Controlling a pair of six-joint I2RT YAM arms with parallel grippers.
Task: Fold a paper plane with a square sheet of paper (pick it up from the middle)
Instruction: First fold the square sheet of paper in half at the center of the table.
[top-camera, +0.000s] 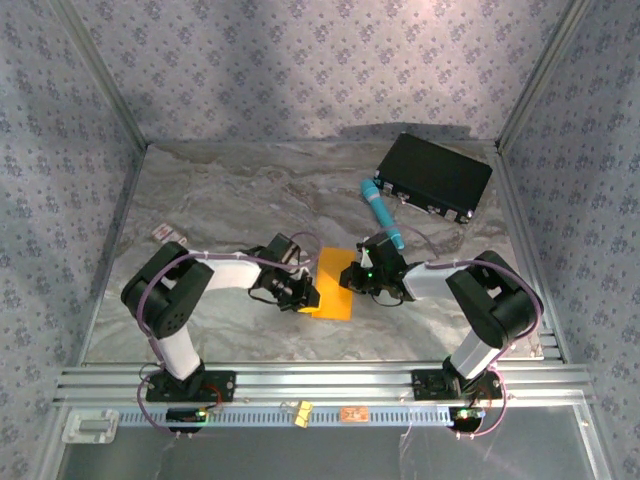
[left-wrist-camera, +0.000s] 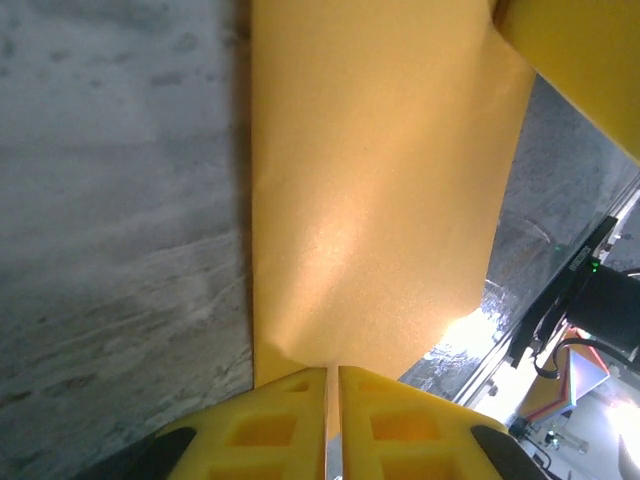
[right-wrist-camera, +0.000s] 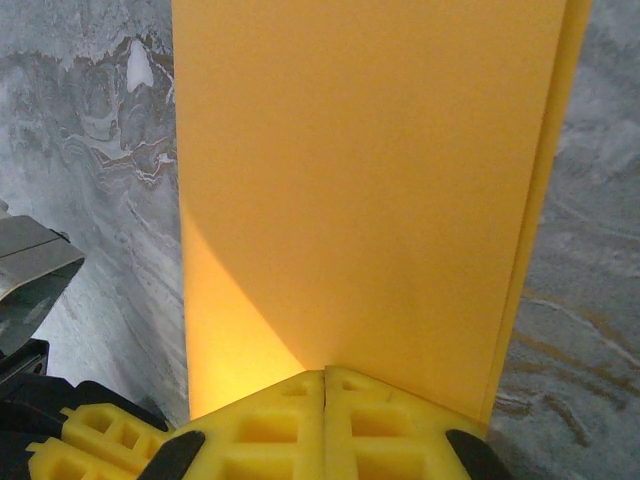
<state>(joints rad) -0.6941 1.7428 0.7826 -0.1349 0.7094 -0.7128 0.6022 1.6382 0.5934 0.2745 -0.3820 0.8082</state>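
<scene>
square sheet of paper, left tool slightly open at one edge, right tool pinching the opposite edge

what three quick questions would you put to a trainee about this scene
1. True or false: the left gripper and the right gripper are both shut on the orange paper sheet.
2. Pick one. In the top view the teal pen lies: A, left of the left arm; B, just beyond the right gripper; C, on the paper.
3. Short answer: what colour is the flat case at far right?

Key: 1 false; 2 B; 3 black.
</scene>
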